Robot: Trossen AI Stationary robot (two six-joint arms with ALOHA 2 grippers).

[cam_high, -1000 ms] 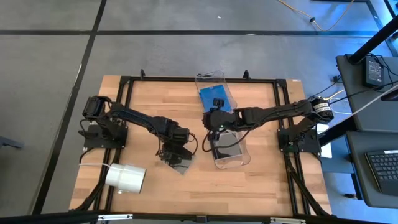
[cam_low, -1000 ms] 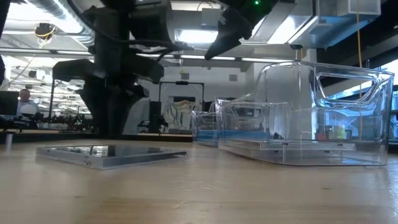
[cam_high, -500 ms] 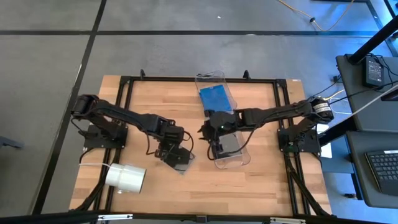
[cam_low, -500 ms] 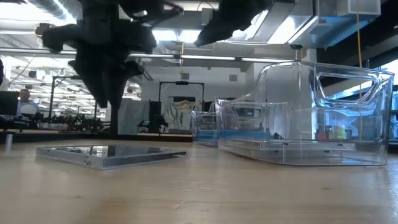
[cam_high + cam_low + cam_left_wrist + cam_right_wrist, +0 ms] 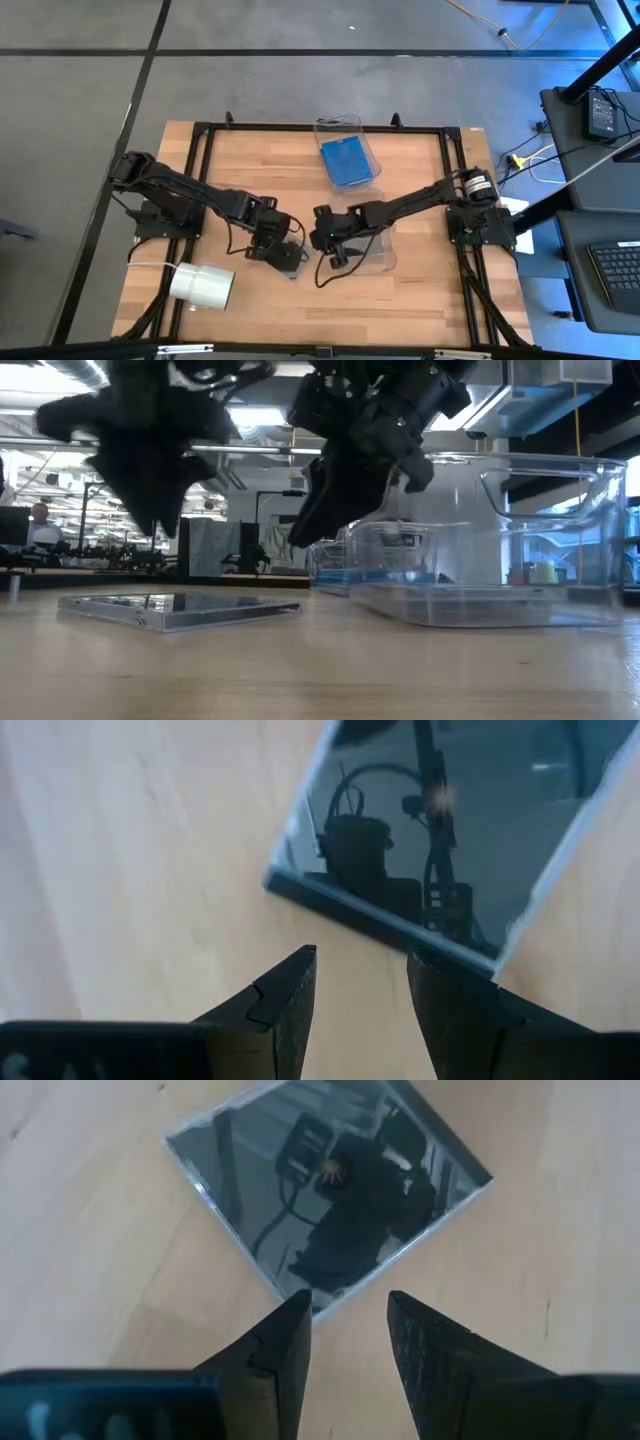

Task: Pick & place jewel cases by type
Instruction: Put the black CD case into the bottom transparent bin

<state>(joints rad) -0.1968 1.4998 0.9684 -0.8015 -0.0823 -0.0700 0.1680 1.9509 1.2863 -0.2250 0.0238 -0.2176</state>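
Observation:
One dark jewel case [image 5: 291, 258] lies flat on the wood, its glossy face mirroring the arms in the left wrist view [image 5: 450, 830] and the right wrist view [image 5: 320, 1190]. In the low view it is a thin slab [image 5: 180, 608]. My left gripper [image 5: 268, 243] hovers open over its left side [image 5: 360, 975]. My right gripper [image 5: 325, 238] hovers open just to its right [image 5: 348, 1325]. Both stand above the case [image 5: 155, 525] [image 5: 305, 535] and touch nothing. Blue cases [image 5: 346, 160] lie in the far bin.
A clear bin [image 5: 377, 252] stands right of the right gripper, partly under that arm, and shows large in the low view [image 5: 500, 540]. A second clear bin [image 5: 338, 125] stands farther back. A white roll [image 5: 203, 285] lies near the table's near left corner.
My right gripper has left the space over the near bin and swung toward the table's left and near edge, dropping low beside the dark case. My left gripper has shifted a little toward the left. The case has stayed where it was.

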